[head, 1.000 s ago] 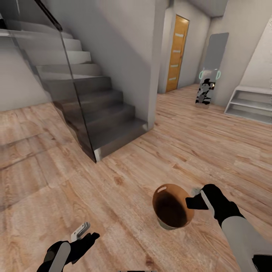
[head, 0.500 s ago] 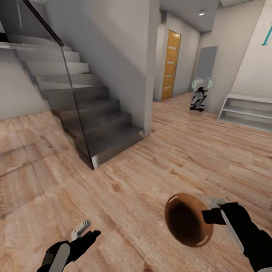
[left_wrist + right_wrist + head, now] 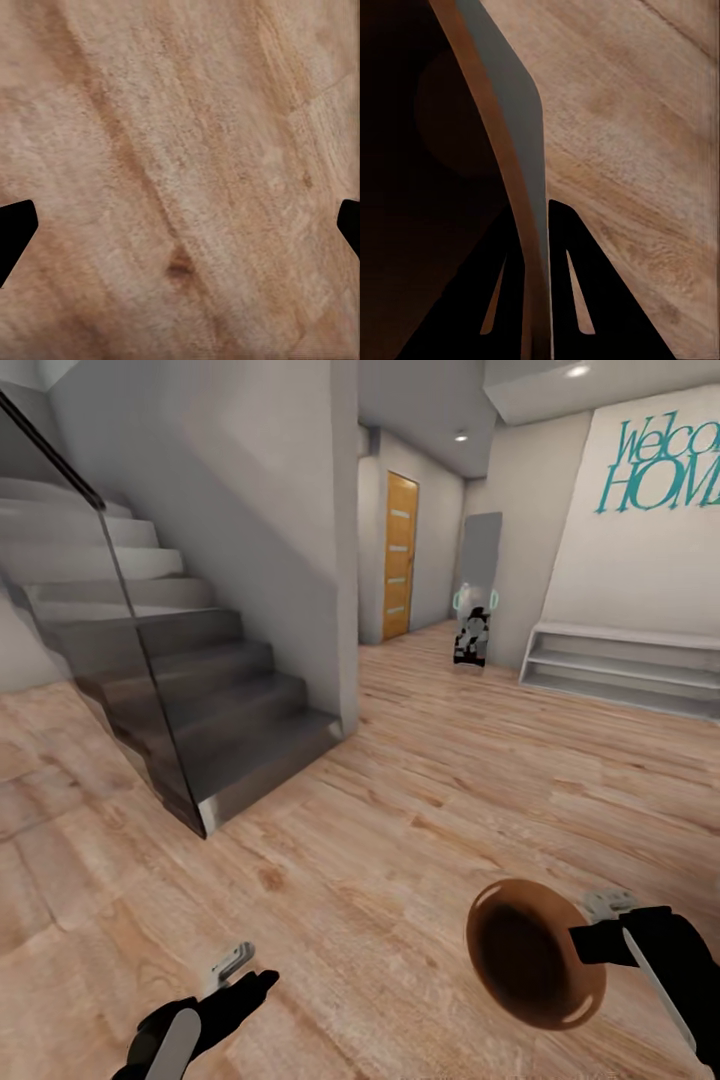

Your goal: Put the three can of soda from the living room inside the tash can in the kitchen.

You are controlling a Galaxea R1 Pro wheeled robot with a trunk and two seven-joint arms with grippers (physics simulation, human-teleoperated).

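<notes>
The tash can (image 3: pixel 535 955), a small round bucket with a glossy brown inside, hangs low over the wood floor at the head view's lower right, tilted so that its mouth faces the camera. My right gripper (image 3: pixel 592 938) is shut on its rim. In the right wrist view the grey-and-brown wall (image 3: pixel 506 127) runs between the two dark fingers (image 3: pixel 577 300). My left gripper (image 3: pixel 240 975) is open at the lower left, over bare planks, its fingertips (image 3: pixel 15 229) wide apart with nothing between them. The cans of soda are out of view.
A grey staircase (image 3: pixel 210 690) with a glass balustrade (image 3: pixel 120 660) rises at the left beside a wall corner (image 3: pixel 345 610). Ahead are an orange door (image 3: pixel 400 555), a standing mirror (image 3: pixel 475 610) reflecting the robot, and a low white shelf (image 3: pixel 620 665) under teal lettering (image 3: pixel 665 465).
The whole view has swung and moved forward, so the stairs slid left and the lettered wall came in. The tash can sits lower and further right, tilted more toward the camera.
</notes>
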